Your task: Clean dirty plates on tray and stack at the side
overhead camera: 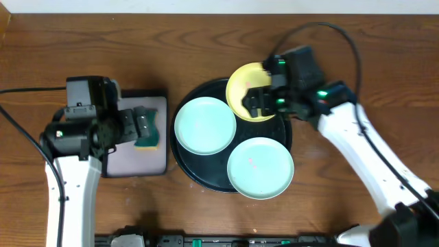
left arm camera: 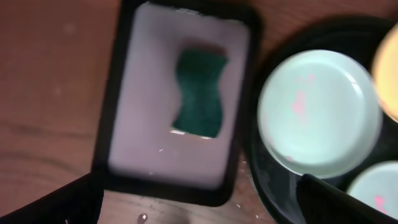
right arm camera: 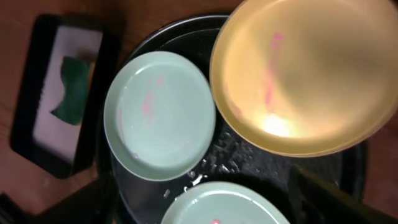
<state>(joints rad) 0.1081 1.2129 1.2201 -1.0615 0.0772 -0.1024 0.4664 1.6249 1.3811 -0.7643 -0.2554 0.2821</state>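
The yellow plate [overhead camera: 239,86] sits at about 1 o'clock on the round black tray [overhead camera: 206,171], and its far edge appears to ride over the tray's rim. A pink smear is seen on it. Two mint plates [overhead camera: 204,125] [overhead camera: 260,168], also smeared pink, lie at 9 and 5 o'clock on the tray, each just beside the yellow one.

The right claw [overhead camera: 259,101] hangs over the yellow plate's 4 o'clock edge. Its jaws are spread and nothing is clasped. The left claw [overhead camera: 137,125] is likewise released above the sponge [left arm camera: 199,93], which lies loose in the small tray [left arm camera: 112,124] at 9 o'clock on the counter [overhead camera: 206,41].

The step in hand is judged to be the taking up of the left mint plate for wiping. The rim should be pinched squarely and deeply, since the plate is smooth and droplets are seen on the tray. A straight lift is advised so that the neighbouring plates are not nudged. The smeared face should be kept turned toward 9 o'clock for the sponge.
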